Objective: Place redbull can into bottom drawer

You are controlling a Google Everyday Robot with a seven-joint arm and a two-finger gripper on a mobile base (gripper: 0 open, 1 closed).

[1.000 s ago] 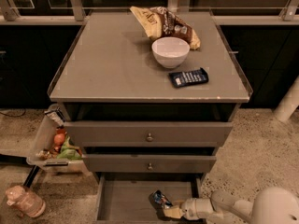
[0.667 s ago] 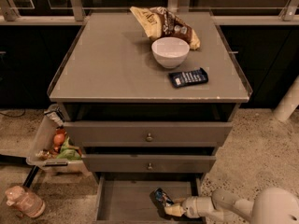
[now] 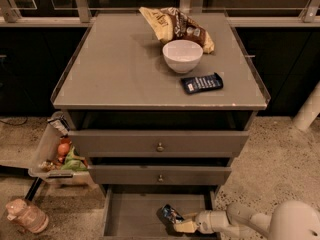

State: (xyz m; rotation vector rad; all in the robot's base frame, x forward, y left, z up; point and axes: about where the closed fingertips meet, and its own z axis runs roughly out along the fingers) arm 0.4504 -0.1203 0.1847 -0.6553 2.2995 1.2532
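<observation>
The bottom drawer (image 3: 135,215) is pulled open at the foot of the grey cabinet, showing a flat grey inside. My gripper (image 3: 176,223) reaches into it from the right on a white arm. It is letting go of the redbull can (image 3: 169,215), a small blue and silver can lying on the drawer floor, right of its middle.
On the cabinet top stand a white bowl (image 3: 182,55), a chip bag (image 3: 175,23) and a dark blue flat packet (image 3: 201,83). Two upper drawers (image 3: 159,144) are closed. A bin with snacks (image 3: 57,154) hangs at the left side; a pinkish bottle (image 3: 27,216) lies on the floor.
</observation>
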